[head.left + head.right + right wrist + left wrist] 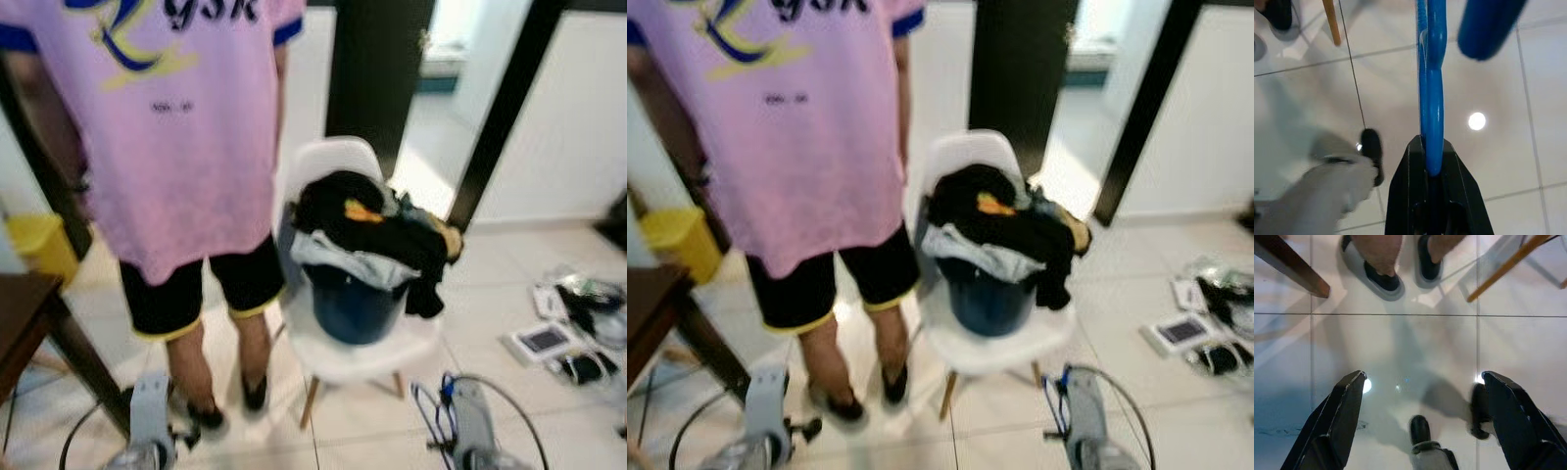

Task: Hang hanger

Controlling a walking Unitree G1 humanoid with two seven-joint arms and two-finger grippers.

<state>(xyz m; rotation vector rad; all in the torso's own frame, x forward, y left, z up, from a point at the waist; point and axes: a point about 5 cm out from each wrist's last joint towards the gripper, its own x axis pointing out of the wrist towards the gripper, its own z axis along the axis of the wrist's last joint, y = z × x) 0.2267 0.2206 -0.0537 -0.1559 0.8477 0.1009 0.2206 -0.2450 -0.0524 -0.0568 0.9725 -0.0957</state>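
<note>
While both arms hang low at the bottom of my head frame, my right tool (1432, 161) has its fingers pressed together on the blue hanger (1431, 88), held above the white tiled floor (1498, 161), and my left tool (1420, 382) is spread wide with nothing between its fingers. At centre frame I see a white chair (338, 162) carrying a dark basket (353, 305) heaped with clothes (367, 230). A person in a pink shirt (176, 127) stands at upper left, just beside the chair.

I've got glossy white floor tiles (509, 294), white walls (578, 117), a dark doorway frame (377, 69), possibly a brown desk (24, 313) at left.
</note>
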